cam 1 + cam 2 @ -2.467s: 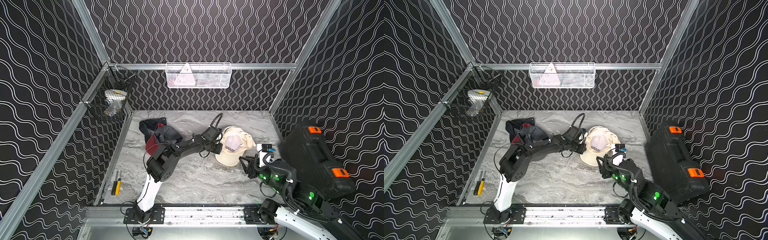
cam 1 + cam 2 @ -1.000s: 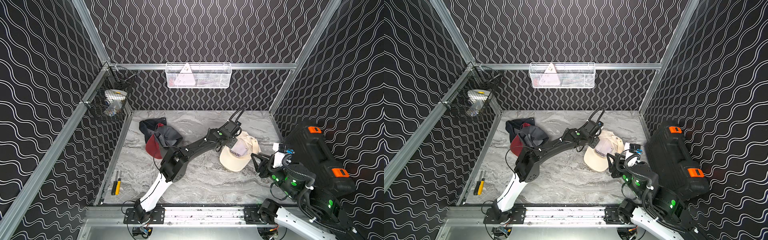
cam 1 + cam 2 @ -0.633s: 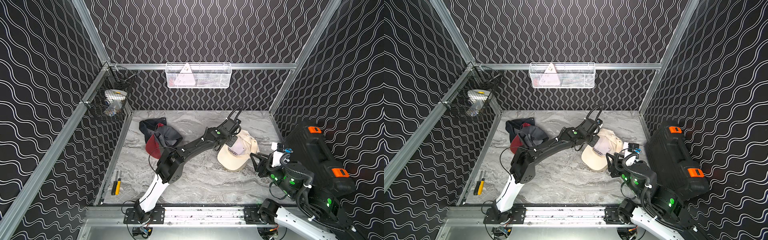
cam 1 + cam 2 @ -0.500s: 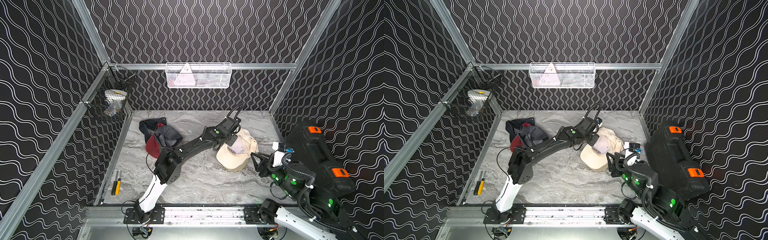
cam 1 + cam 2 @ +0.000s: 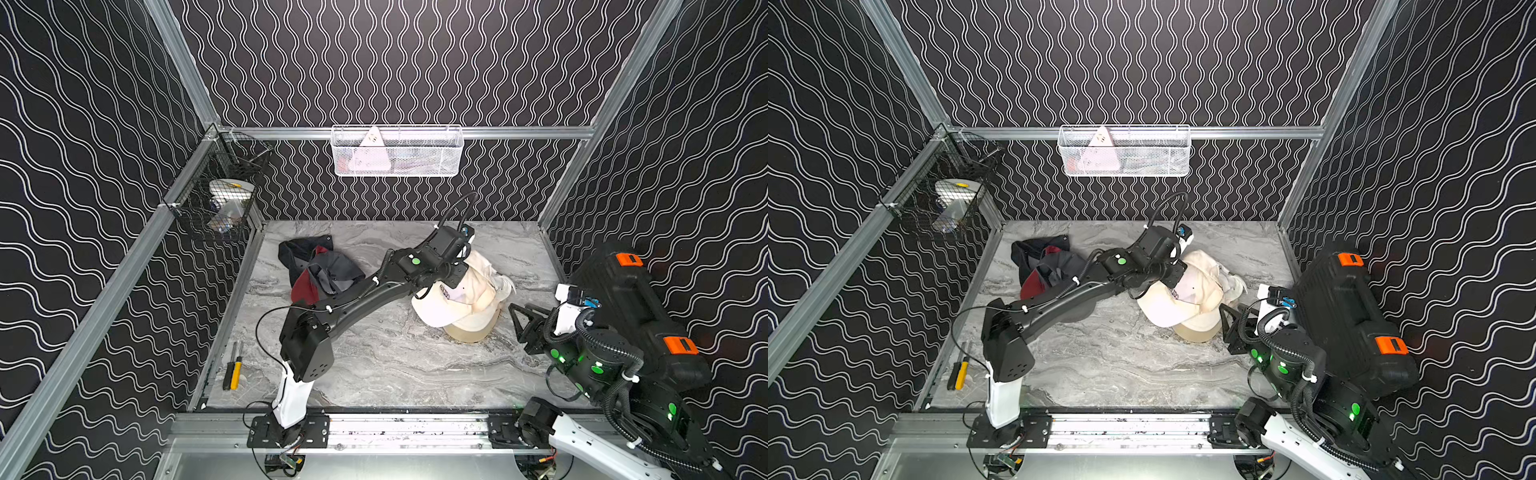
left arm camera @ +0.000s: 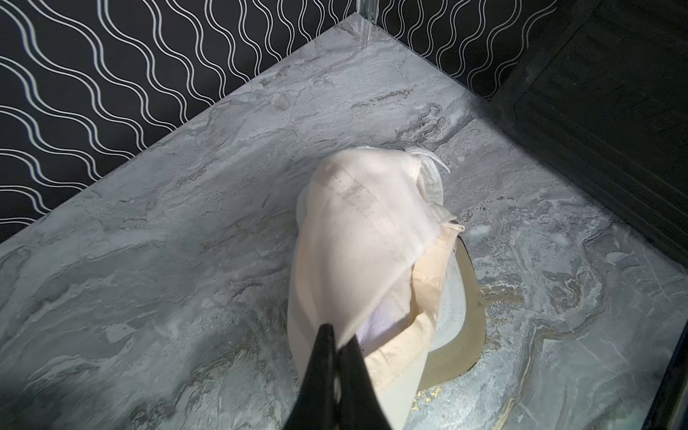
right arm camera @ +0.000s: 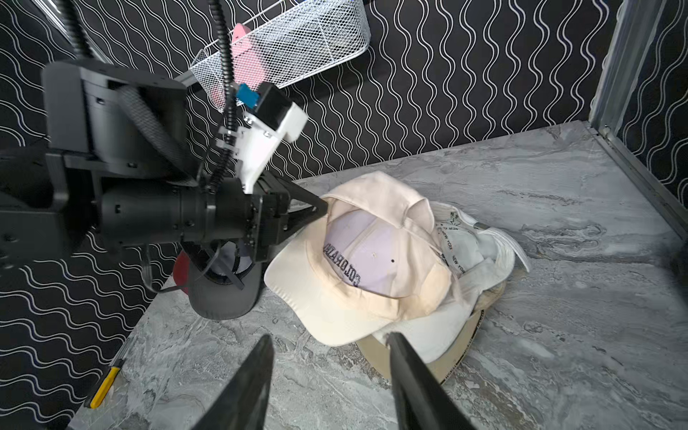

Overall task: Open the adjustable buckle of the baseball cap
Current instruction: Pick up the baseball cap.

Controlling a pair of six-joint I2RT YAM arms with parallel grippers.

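Observation:
A cream baseball cap [image 5: 444, 309] [image 5: 1167, 309] tops a small pile of pale caps at the table's right-centre, and its inside is lavender with dark lettering. My left gripper [image 7: 323, 205] [image 6: 337, 335] is shut on the cream cap's rear fabric edge and holds that edge raised. My right gripper [image 7: 327, 340] [image 5: 513, 311] stands open just in front and right of the pile, and one finger is close to the tan brim [image 7: 459, 359] at the bottom. I cannot make out the adjustable buckle. A white cap [image 7: 484, 257] shows a loose strap.
Dark grey, red and black caps [image 5: 320, 266] lie at the left-centre. A black case with orange latches [image 5: 636, 307] fills the right side. Yellow-handled tools [image 5: 232, 370] lie by the left edge. A white wire basket [image 5: 397, 151] and a black one [image 5: 220, 203] hang on the walls.
My left gripper reached over the pile, shut on the cream cap's edge and lifted it. The right gripper backed off to the right and opened a little wider.

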